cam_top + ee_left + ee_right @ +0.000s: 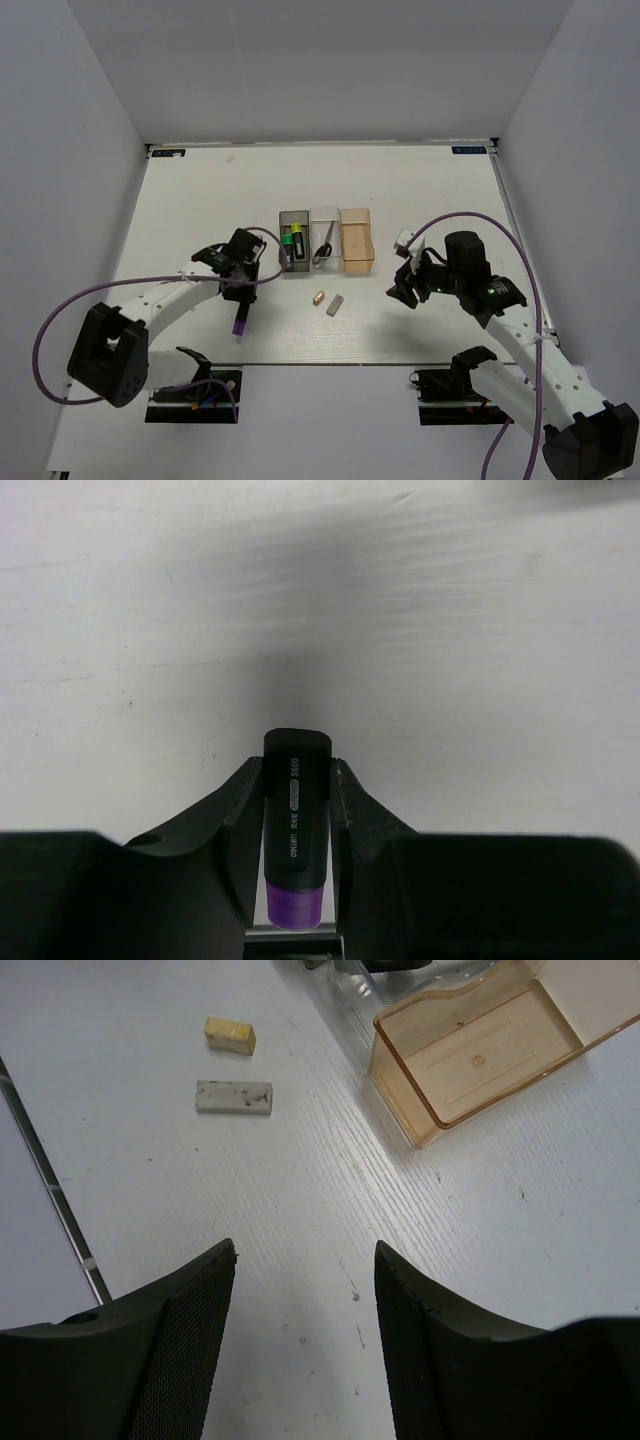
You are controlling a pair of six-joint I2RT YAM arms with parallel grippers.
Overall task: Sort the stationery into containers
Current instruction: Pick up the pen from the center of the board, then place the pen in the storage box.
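Note:
My left gripper (240,298) is shut on the purple-capped black marker (240,322), holding it left of and in front of the bins; the left wrist view shows the marker (296,825) clamped between both fingers (240,810). The smoky dark grey bin (284,240) holds the yellow- and green-capped markers (294,243). The clear bin (323,222) holds the black-handled scissors (323,250). The orange bin (356,240) looks empty, as in the right wrist view (475,1055). The tan block (317,298) and grey block (335,305) lie on the table in front of the bins. My right gripper (403,290) is open and empty.
The right wrist view shows the tan block (230,1035) and grey block (233,1097) ahead and to the left of my open right gripper (305,1255). The white table (200,200) is enclosed by grey walls on three sides.

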